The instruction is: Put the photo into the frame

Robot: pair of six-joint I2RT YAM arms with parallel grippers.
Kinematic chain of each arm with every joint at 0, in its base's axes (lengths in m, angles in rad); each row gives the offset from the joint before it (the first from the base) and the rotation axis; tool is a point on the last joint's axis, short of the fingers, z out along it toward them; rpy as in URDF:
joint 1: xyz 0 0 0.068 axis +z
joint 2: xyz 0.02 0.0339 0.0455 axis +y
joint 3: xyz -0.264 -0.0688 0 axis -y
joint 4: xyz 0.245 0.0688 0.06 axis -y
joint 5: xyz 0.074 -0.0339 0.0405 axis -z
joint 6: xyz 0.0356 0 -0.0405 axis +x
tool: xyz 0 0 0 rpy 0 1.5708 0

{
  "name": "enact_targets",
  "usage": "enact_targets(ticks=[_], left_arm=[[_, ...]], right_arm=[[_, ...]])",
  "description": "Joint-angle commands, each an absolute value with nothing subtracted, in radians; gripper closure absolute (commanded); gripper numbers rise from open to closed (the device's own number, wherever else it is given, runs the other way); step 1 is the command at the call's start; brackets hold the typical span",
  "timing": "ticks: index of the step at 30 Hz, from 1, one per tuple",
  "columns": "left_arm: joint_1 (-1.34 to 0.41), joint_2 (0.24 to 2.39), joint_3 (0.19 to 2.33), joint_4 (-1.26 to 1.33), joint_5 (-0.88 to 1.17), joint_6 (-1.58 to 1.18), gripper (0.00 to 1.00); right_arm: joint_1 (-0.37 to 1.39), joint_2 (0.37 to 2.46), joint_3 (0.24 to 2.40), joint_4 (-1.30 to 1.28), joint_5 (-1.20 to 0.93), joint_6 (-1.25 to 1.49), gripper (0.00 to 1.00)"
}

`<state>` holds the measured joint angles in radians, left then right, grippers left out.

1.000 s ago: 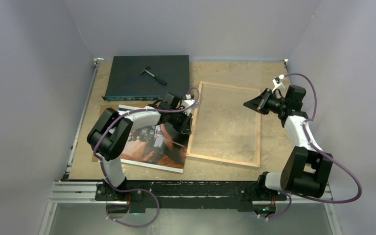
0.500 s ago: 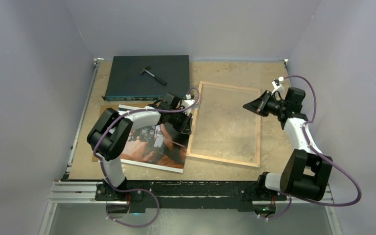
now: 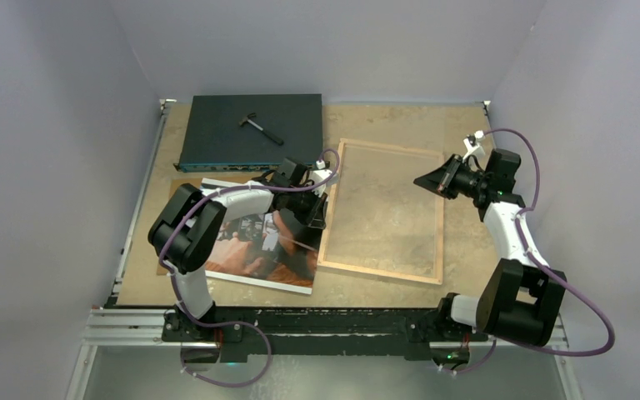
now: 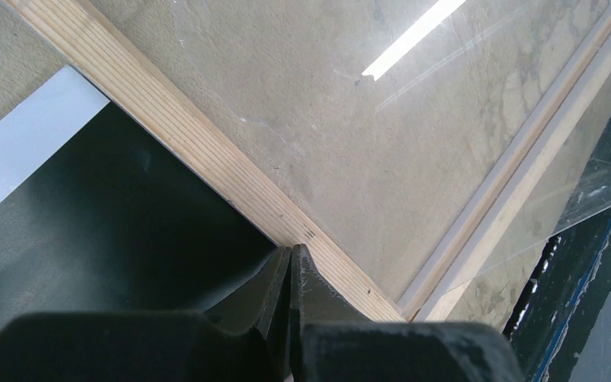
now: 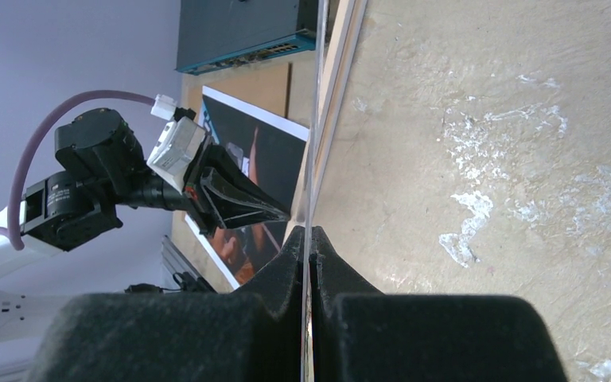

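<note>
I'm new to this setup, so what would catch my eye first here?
The big wood-rimmed frame lying mid-table, with the right gripper pinching a clear pane over it. Left of it, the dark reddish photo lies flat, the left gripper shut at its edge.

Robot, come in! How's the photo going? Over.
Left gripper shut, empty, by rail of thin wood-rimmed rectangular frame. Right gripper shut on clear pane. Glossy dark reddish photo outside it.

I see my left gripper low, pointing down and forward, jaws pressed together. My right gripper (held high, aimed leftward) is clamped on a thin clear sheet.
</note>
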<state>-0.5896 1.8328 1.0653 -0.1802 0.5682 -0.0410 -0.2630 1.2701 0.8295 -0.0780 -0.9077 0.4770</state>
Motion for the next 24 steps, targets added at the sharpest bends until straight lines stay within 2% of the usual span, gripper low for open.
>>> enact_targets(ticks=[1,24], left_arm=[[-0.593,1.84,1.089,-0.186,0.545,-0.028,1.0],[-0.594,1.839,1.098,-0.197,0.541,-0.029,1.0]], right_arm=[[-0.267,1.227,0.827,-0.077,-0.936,0.467,1.0],[-0.273,1.173,0.76,-0.071,-0.857,0.489,1.0]])
